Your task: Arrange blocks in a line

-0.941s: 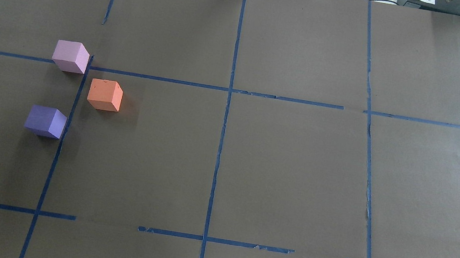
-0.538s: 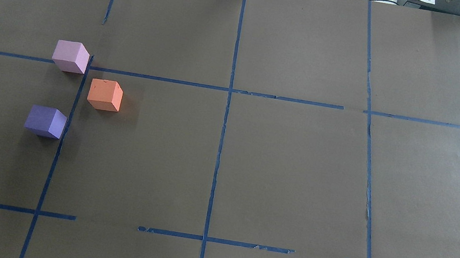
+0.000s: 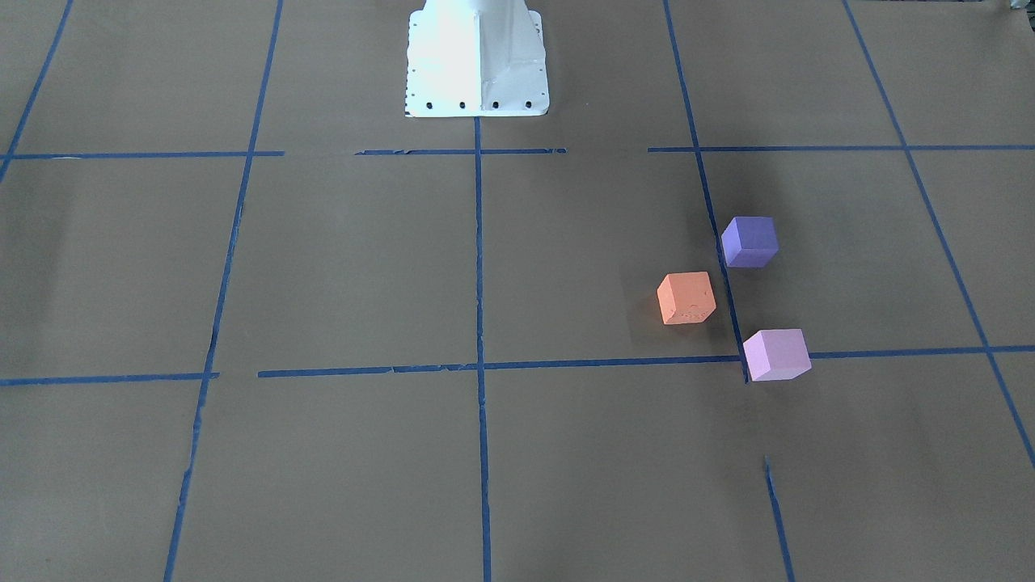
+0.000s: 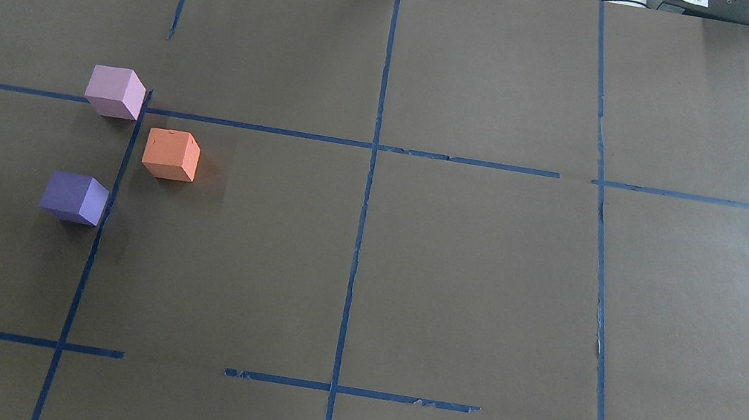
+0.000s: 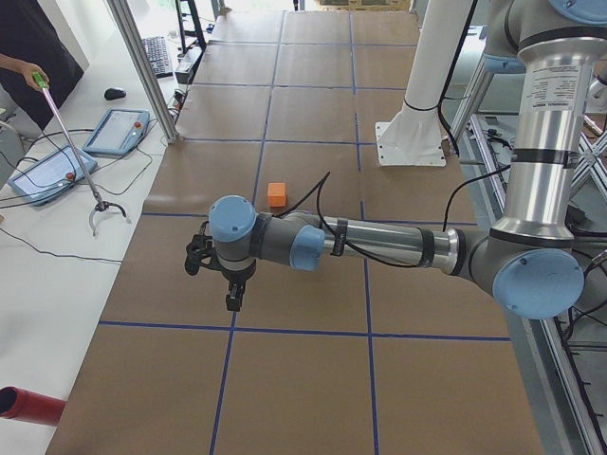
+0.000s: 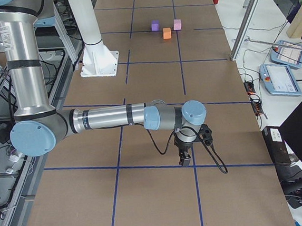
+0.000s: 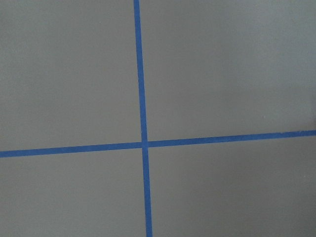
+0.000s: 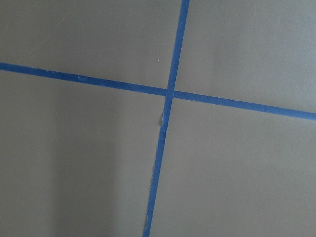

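**Brown paper, three cubes out of line: the orange one is the one to move**

Brown paper crossed by blue tape point(image 4: 359, 238) covers the tabletop point(image 4: 469, 277), and all three blocks sit together on my left half. The pink-lilac cube point(image 4: 114, 91) is farthest from my base, touching a tape crossing. The blue-violet cube point(image 4: 74, 197) is nearer me on the same side of that tape line. The orange cube point(image 4: 171, 154) lies across the line, beside the gap between the other two and touching neither.

My left tool point(image 5: 231, 301) hangs high over a bare tape crossing, and its wrist camera shows no block. My right tool point(image 6: 185, 157) hangs the same way at the far end, well apart from the cubes. Only the side cameras catch them, so I cannot tell whether either one is wide or narrow.

As I judge it, the step in hand is the first reach, and it belongs to my left arm. Pink-lilac and blue-violet already suggest a line, so I would shift only the orange cube into the gap between them.

- I come down from above and turn my wrist so the fingers meet two flat opposite faces, since the cube sits slightly askew to the tape.
- I lift it clear before crossing, because the gap looks snug and a slide could nudge a neighbour.
- I set it down square and release before rising.
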Controlling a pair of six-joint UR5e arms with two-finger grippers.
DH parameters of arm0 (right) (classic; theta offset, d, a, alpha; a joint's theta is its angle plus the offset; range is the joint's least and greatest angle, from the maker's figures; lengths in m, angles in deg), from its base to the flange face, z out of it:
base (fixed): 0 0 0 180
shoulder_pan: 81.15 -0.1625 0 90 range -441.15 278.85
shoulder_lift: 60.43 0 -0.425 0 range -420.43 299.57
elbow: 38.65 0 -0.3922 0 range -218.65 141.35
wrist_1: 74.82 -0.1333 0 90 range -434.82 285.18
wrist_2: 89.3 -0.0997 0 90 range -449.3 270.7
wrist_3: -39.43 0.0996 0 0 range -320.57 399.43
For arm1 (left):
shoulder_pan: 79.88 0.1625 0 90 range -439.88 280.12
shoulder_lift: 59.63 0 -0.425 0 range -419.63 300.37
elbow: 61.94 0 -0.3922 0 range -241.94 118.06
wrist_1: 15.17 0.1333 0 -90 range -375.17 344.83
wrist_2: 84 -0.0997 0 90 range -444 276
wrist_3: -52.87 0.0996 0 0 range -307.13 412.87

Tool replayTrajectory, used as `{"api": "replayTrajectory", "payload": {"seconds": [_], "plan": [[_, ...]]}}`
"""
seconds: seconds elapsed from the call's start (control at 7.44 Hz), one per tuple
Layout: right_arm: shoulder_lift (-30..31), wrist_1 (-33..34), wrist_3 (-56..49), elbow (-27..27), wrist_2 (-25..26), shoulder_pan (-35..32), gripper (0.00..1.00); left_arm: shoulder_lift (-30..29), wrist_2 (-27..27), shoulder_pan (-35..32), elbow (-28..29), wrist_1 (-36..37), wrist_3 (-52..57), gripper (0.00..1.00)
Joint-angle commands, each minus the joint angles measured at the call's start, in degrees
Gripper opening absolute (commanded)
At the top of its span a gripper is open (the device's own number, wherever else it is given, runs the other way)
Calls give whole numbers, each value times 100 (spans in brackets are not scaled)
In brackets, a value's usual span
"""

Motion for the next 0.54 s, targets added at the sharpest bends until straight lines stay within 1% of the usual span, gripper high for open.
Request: {"api": "replayTrajectory", "payload": {"seconds": [0.0,0.27,0.4], "plan": [[0,0,0,0,0,0,100,-246,-71,918,-88,-837,-1614,100],[0,0,0,0,0,0,100,-807,-81,1553,-88,-876,-2470,100],[0,0,0,0,0,0,100,-1062,-176,1973,-70,-876,-2866,100]]}}
